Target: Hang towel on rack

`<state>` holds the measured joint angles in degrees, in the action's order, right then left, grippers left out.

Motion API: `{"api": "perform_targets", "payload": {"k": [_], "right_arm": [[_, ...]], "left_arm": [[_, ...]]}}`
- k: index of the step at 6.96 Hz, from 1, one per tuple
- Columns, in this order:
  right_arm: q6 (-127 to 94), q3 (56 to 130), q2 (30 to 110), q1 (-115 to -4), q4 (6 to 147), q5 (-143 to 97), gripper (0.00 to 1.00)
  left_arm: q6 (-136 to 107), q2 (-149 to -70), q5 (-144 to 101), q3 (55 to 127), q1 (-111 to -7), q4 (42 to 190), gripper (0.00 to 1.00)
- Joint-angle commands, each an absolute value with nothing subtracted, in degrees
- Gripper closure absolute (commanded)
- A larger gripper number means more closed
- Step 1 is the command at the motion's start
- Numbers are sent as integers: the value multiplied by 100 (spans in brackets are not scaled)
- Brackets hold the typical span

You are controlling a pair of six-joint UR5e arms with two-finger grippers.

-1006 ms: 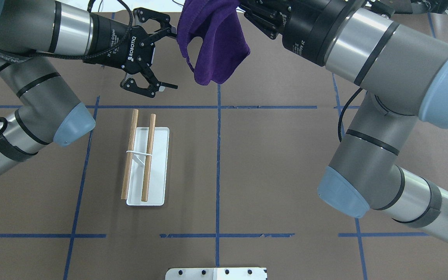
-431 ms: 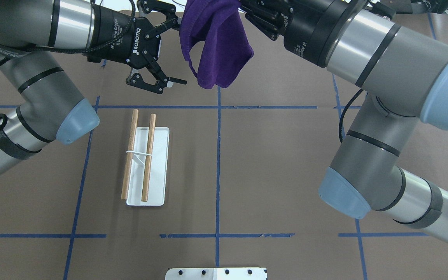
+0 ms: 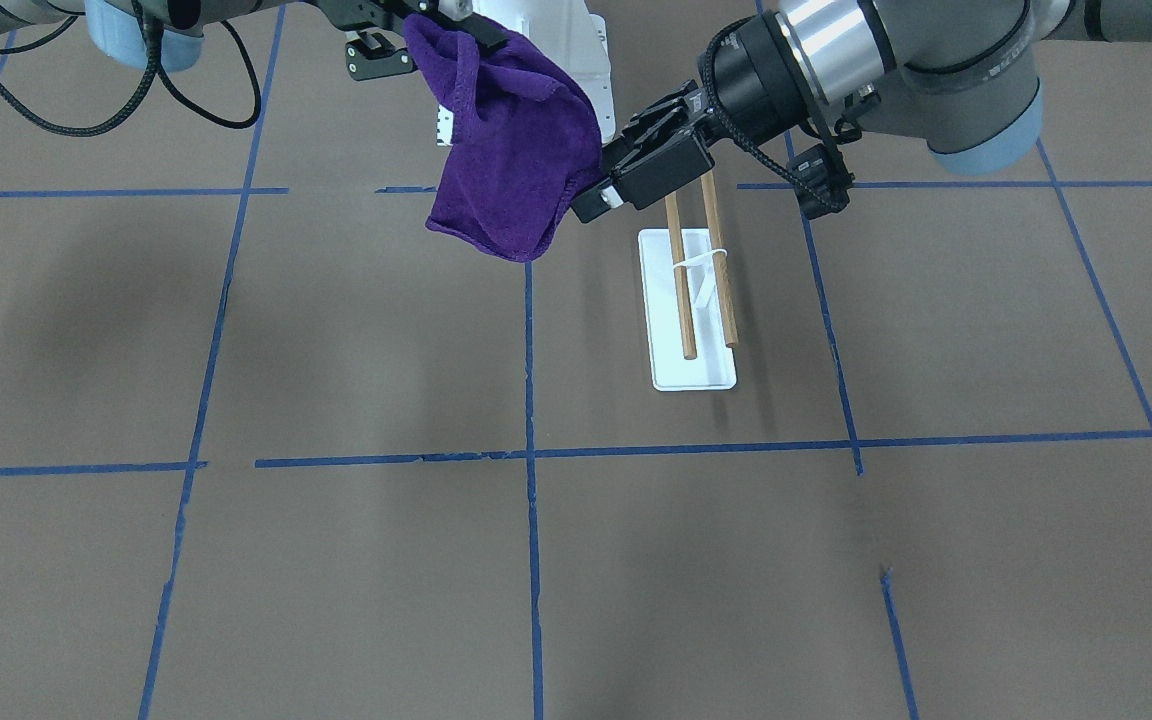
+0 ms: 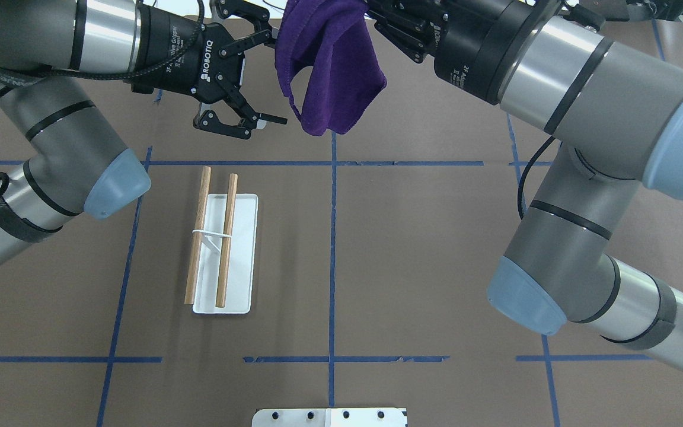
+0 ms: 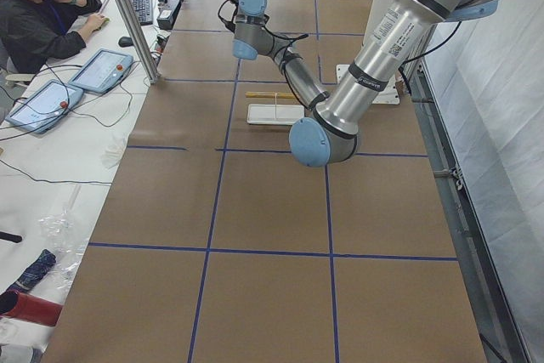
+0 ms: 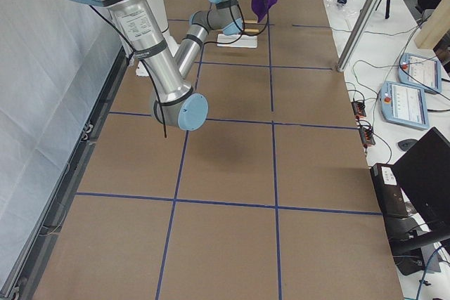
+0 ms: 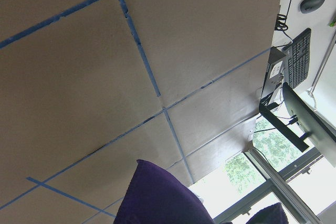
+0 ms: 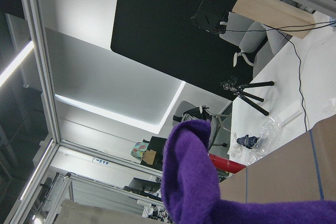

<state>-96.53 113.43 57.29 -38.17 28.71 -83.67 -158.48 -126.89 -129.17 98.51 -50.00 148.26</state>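
Observation:
A purple towel (image 4: pixel 332 71) hangs in the air at the table's far side, gripped at its top by my right gripper (image 4: pixel 370 13), which is shut on it. The towel also shows in the front view (image 3: pixel 506 150) and both wrist views (image 7: pixel 163 198) (image 8: pixel 210 182). My left gripper (image 4: pixel 276 80) is open, its jaws spread beside the towel's left edge; I cannot tell if they touch it. The rack (image 4: pixel 223 243) stands on the table nearer the robot. It has a white base (image 3: pixel 691 375) and two wooden rods (image 3: pixel 681 290), with no towel on them.
Brown table with blue tape lines (image 4: pixel 332 237). The white bolted pedestal plate (image 4: pixel 329 417) is at the near edge. An operator (image 5: pixel 38 14) sits with tablets beyond the far side. Both arms reach over the far half of the table.
My left gripper has moved farther away and a little right, closer to the towel's left edge, still open. The towel is still in my right gripper.

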Motion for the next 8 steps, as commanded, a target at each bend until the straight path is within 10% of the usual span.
{"api": "perform_targets", "payload": {"k": [1, 8], "right_arm": [[-9650, 11347, 5739, -3814, 2874, -8367, 100], [-9659, 11364, 5757, -3797, 2865, -8367, 100]], "left_arm": [[-15873, -12691, -12920, 9966, -5010, 14827, 11], [-15864, -12700, -12911, 10072, -5010, 14827, 19]]}}
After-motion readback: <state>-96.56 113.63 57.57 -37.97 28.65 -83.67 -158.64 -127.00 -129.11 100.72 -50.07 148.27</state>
